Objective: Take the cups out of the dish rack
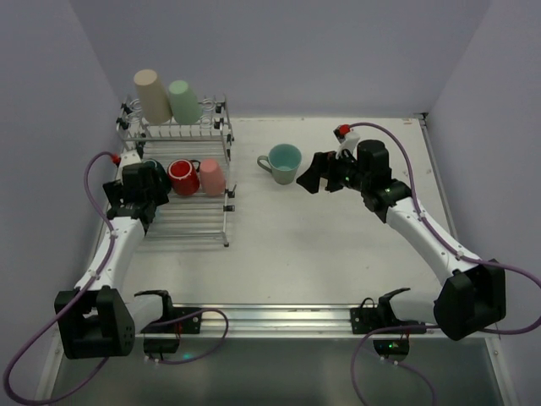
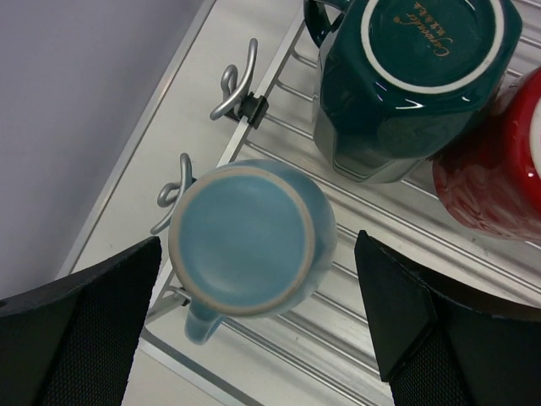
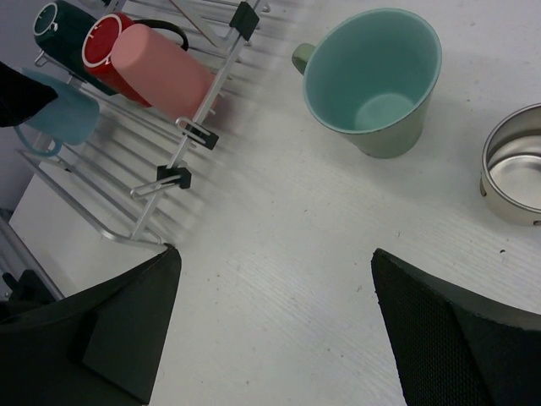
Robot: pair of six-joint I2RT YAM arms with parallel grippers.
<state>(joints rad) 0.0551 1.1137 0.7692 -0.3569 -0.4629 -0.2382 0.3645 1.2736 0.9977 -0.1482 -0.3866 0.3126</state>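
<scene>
Left claw (image 2: 258, 245) is hanging wide open over the upturned light blue cup (image 2: 241, 237) in the dish rack (image 1: 190, 216), fingers straddling it, probably lining up a grab. Right claw (image 3: 275, 254) is gaping empty near the green mug (image 3: 372, 80), which is standing upright and empty on the desk (image 1: 321, 245). The dark green mug (image 2: 406, 76), red mug (image 2: 490, 178) and pink cup (image 3: 161, 76) are waiting in the rack.

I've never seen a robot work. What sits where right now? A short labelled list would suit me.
rack: dish rack, far left of the table
upper tier: beige cup, mint cup
lower tier: light blue mug, dark green mug, red mug, pink cup
off the rack: green mug, upright, and metal cup, both on the table
left hand: open, above the light blue mug
right hand: open, empty, near the green mug
</scene>
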